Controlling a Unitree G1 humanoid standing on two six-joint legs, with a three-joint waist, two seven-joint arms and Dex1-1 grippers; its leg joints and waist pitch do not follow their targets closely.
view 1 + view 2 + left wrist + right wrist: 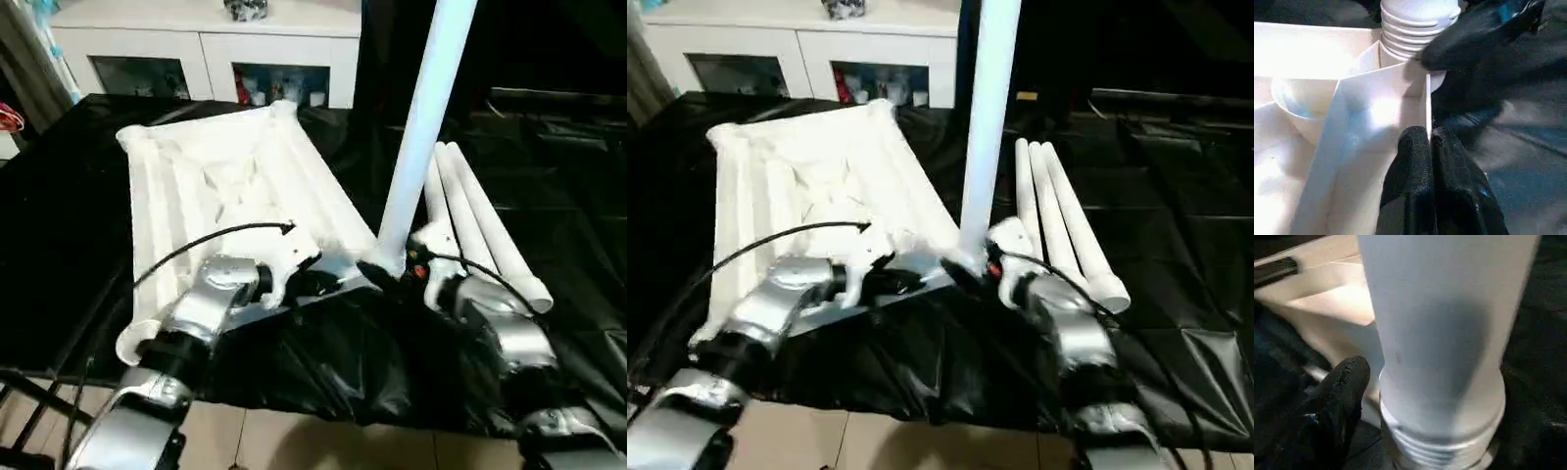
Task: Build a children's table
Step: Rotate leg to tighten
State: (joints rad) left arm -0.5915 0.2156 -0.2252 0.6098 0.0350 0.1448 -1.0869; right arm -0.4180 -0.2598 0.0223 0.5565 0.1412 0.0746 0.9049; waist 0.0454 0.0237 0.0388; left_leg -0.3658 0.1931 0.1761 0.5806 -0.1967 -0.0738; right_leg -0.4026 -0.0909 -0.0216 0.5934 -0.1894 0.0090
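Note:
The white table top [216, 186] lies upside down on the black-covered surface, ribbed underside up. One white leg [421, 127] stands upright in its near right corner socket, its threaded end [1415, 24] showing at the socket. Three more legs [480, 225] lie side by side to the right of it. My left gripper [1429, 134] is shut on the thin near rim of the table top, just left of that corner. At the base of the upright leg my right gripper [387, 269] stands open around it, one finger [1342, 396] close beside the tube.
A white cabinet [206, 49] with glass doors stands behind the work surface. Black sheeting [353, 362] covers the surface and hangs in folds over its near edge. Tiled floor shows below.

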